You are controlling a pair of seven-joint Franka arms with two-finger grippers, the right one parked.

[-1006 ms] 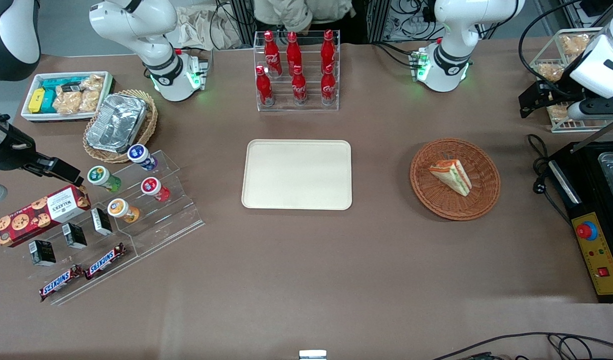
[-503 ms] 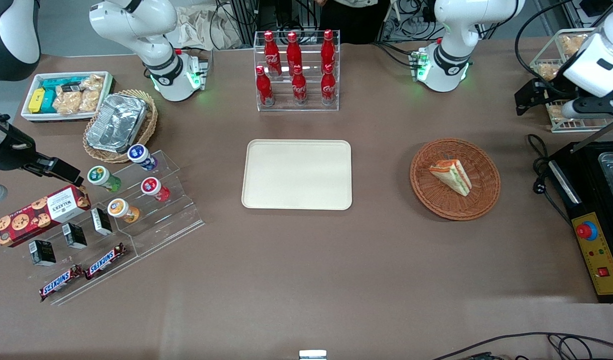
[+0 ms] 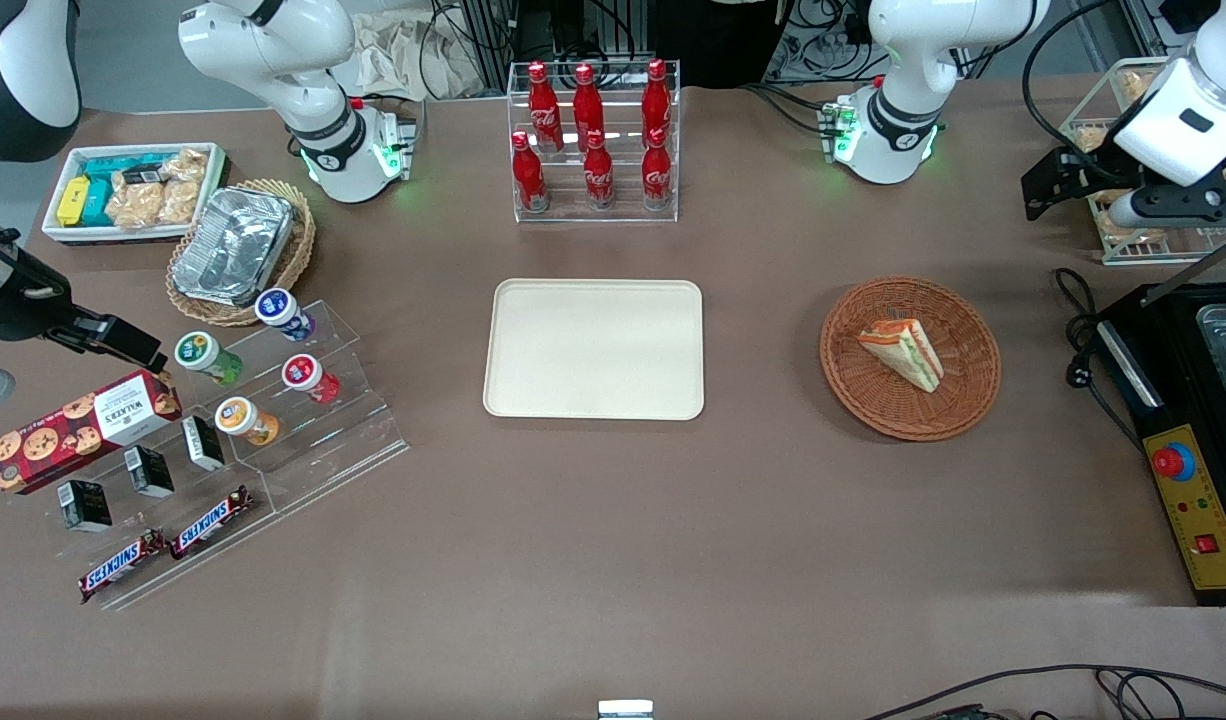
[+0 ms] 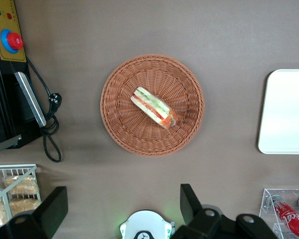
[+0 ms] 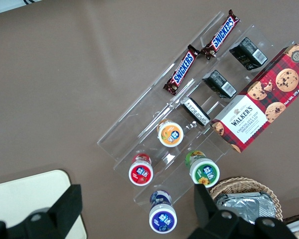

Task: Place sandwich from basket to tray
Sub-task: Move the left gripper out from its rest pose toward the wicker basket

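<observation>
The sandwich (image 3: 903, 352), a white wedge with orange-red and green layers, lies in the reddish-brown wicker basket (image 3: 845, 390). Both also show in the left wrist view, the sandwich (image 4: 153, 107) near the middle of the basket (image 4: 118, 133). The cream tray (image 3: 593, 348) lies bare at mid-table, and its edge shows in the left wrist view (image 4: 286, 112). My left gripper (image 3: 1045, 192) hangs high above the table, farther from the front camera than the basket and toward the working arm's end. It is open (image 4: 120, 206) and empty, its fingers (image 4: 189, 201) wide apart.
A black machine with a red button (image 3: 1173, 462) and a cable (image 3: 1078, 340) lie beside the basket at the working arm's end. A wire rack of snacks (image 3: 1123, 130) stands under the arm. A rack of red bottles (image 3: 593, 140) stands farther from the camera than the tray.
My left gripper has drifted a little farther from the front camera and toward the table's middle. The sandwich, basket and tray have not moved.
</observation>
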